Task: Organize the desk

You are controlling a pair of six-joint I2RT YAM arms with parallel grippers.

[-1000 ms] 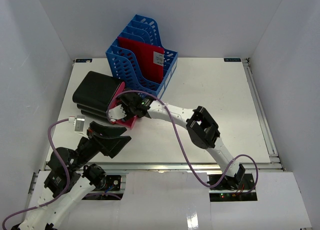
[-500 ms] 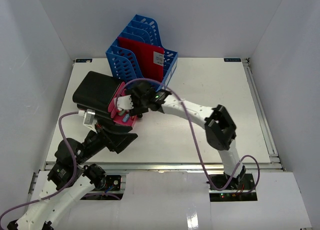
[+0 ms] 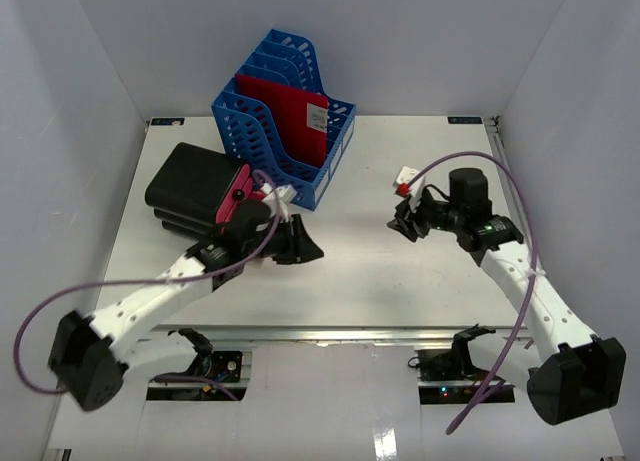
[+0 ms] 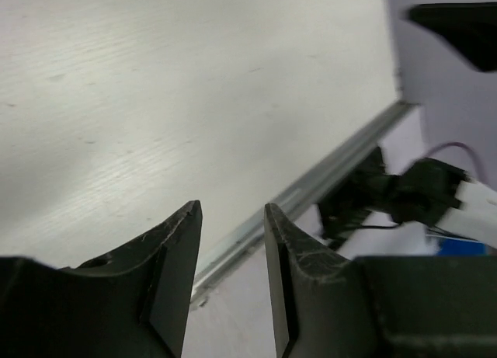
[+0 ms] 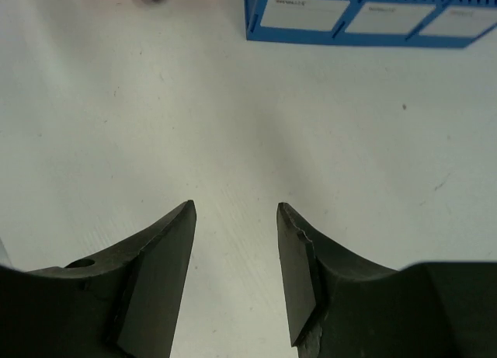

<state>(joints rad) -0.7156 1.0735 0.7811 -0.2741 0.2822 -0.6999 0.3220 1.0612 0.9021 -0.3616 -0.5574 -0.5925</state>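
- Nothing held: left jaws apart, right jaws apart.
- Left arm (image 3: 170, 281) is tight by the rack (image 3: 285, 131) and black stack (image 3: 190, 186), upper left; a careless swing could shove either along the counter (image 3: 400, 271).

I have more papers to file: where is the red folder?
In the top view, the red folder stands upright inside the blue file rack at the desk's far edge, left of centre, beside the black stack.

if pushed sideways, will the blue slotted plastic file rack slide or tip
Probably slides: the blue slotted plastic file rack sits broad-based on the white desk. Likely light, its walls openwork. A push high on its tall dividers might tip it.
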